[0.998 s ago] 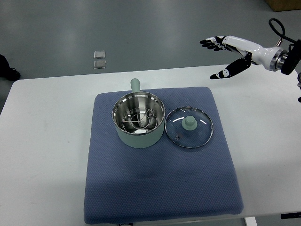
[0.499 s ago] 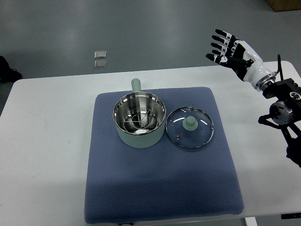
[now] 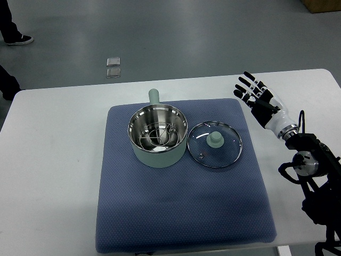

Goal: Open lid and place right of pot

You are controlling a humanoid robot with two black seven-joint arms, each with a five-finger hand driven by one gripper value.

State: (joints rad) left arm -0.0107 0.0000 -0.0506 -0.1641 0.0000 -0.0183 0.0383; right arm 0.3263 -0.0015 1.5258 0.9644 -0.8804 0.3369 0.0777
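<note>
Lid [image 3: 215, 144] flat on mat [image 3: 181, 213] — beside pot [image 3: 157, 136]; right hand [image 3: 259, 98] spread.

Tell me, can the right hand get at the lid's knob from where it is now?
Probably yes: the right hand is open, and nothing lies between it and the lid knob.

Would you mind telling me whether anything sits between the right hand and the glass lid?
Nothing visible does. The right hand, open, hovers right of the lid, which lies flat on the blue mat beside the pot.

Lid [image 3: 215, 144] lies on mat [image 3: 181, 213], just right of pot [image 3: 157, 135].
</note>
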